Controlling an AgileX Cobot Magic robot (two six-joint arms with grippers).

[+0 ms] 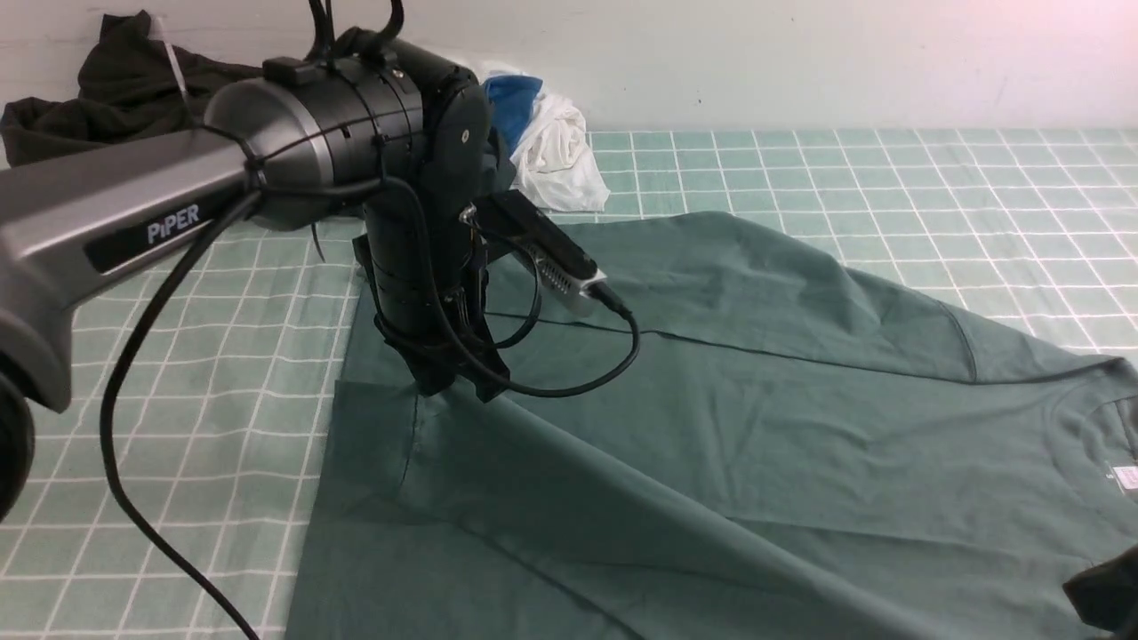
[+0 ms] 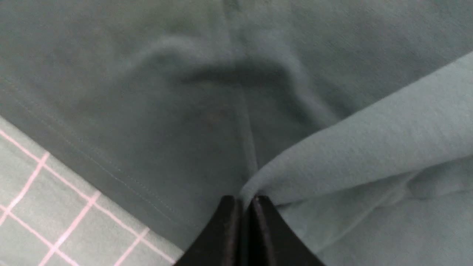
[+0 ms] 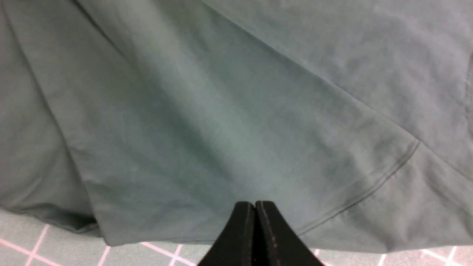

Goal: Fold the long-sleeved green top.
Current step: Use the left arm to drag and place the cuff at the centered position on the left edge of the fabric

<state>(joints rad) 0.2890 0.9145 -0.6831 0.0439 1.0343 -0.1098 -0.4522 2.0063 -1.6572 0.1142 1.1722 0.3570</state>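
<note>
The green long-sleeved top (image 1: 756, 400) lies spread over the table's middle and right, its neck with a white label at the far right. My left gripper (image 1: 453, 387) points down onto the top's left part. In the left wrist view that gripper (image 2: 245, 198) is shut, with a raised fold of the top (image 2: 351, 147) pinched at its tips. Only a dark corner of my right gripper (image 1: 1104, 594) shows at the bottom right. In the right wrist view the right gripper (image 3: 255, 203) is shut above the top's hem (image 3: 221, 111), with nothing in it.
A dark olive-black garment (image 1: 116, 89) is heaped at the back left against the wall. A white and blue bundle of cloth (image 1: 551, 142) lies behind the left arm. The checked green table cover (image 1: 889, 178) shows beyond and left of the top.
</note>
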